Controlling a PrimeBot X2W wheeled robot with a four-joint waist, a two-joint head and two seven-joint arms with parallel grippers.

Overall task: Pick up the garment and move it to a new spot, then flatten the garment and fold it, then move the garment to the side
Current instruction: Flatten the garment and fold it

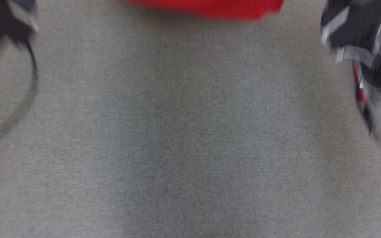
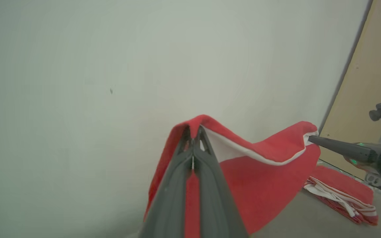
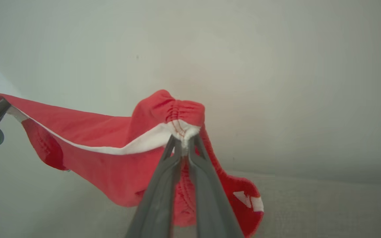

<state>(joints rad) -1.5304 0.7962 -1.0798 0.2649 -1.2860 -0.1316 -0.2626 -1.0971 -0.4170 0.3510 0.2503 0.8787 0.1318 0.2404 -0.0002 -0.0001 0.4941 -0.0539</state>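
- The left gripper (image 2: 193, 145) has its jaws clamped together on one end of the red garment (image 2: 263, 185), at a leg hem. The right gripper (image 3: 184, 142) has its jaws pinched on the gathered, white-lined other end.
- The garment hangs stretched between them above the grey bench (image 1: 190, 132), close to the pale wall (image 2: 111, 59). Its lower part droops toward the surface; I cannot tell whether it touches.
- Holding a leg hem and the waistband apart likely lets the cloth fall open under its own weight, ready to lay flat.
- A folded red piece (image 2: 342, 190) with white stripes lies at the bench's edge by the tan panel (image 2: 375, 66), probably set aside.
- This looks like the carry to a new spot; flattening and folding are not yet done.
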